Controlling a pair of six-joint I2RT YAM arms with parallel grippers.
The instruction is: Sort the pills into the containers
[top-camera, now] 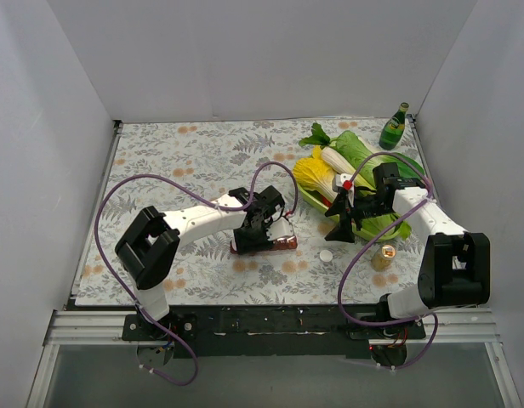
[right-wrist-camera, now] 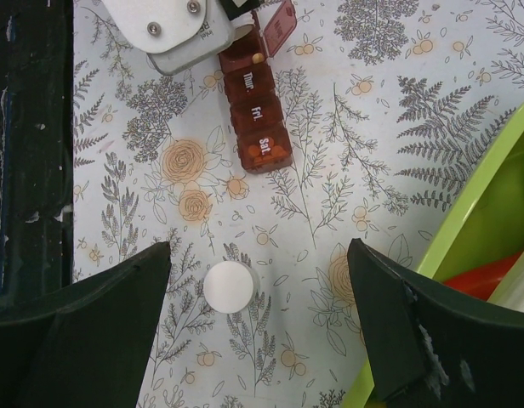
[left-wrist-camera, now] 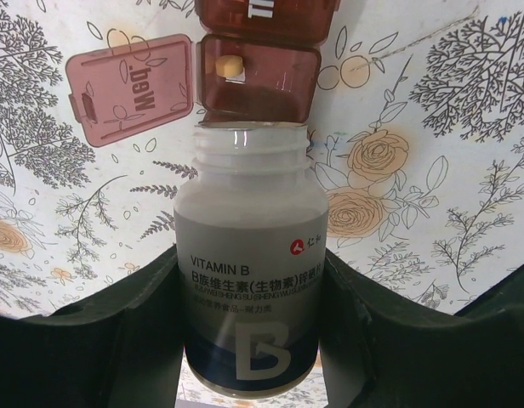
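The containers (right-wrist-camera: 258,127) are a dark-red strip of joined compartments with labels Thur, Fri and Sat; they also show in the top view (top-camera: 283,244). My left gripper (left-wrist-camera: 252,280) is shut on a white Vitamin B bottle (left-wrist-camera: 249,229), which lies tipped with its open mouth against an open compartment (left-wrist-camera: 262,81). One yellowish pill (left-wrist-camera: 228,64) lies in that compartment, whose lid (left-wrist-camera: 134,89), marked Wed, is folded out to the left. My right gripper (right-wrist-camera: 258,323) is open and empty above the bottle's white cap (right-wrist-camera: 228,286) on the cloth.
A green tray (top-camera: 317,202) with cabbage and other vegetables lies at the back right; its rim shows in the right wrist view (right-wrist-camera: 475,229). A tan-lidded jar (top-camera: 383,257) stands near the right arm. A green glass bottle (top-camera: 394,127) stands at the far right corner.
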